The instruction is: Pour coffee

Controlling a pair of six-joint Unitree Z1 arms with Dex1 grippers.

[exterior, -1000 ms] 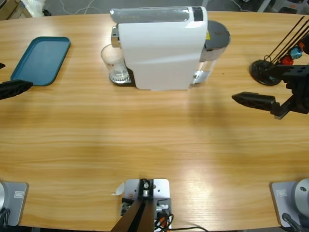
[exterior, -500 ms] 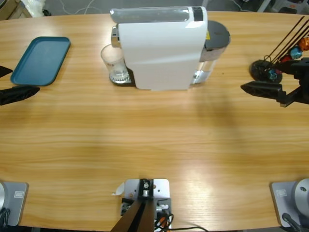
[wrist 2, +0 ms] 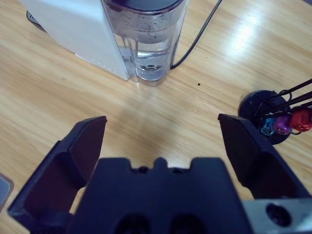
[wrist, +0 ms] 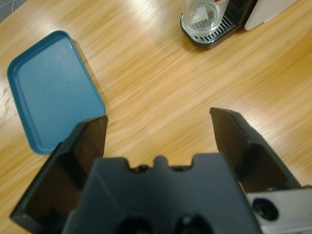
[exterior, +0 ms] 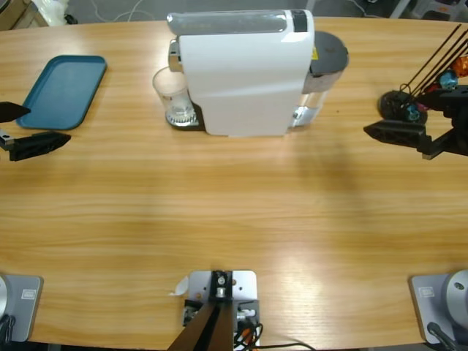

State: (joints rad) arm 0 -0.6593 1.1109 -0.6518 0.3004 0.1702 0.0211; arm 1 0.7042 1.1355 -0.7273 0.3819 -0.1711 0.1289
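The high camera stood above the bench and looked straight down, taking in its whole width, with the coffee machine toward 12 o'clock. The left wrist camera looked along the left tool, close over the wood, facing the blue tray at 10 o'clock and the glass at 1 o'clock. The right wrist camera looked past the right tool at the water tank at 12 o'clock and the capsule stand at 3 o'clock. All three shared the machine.
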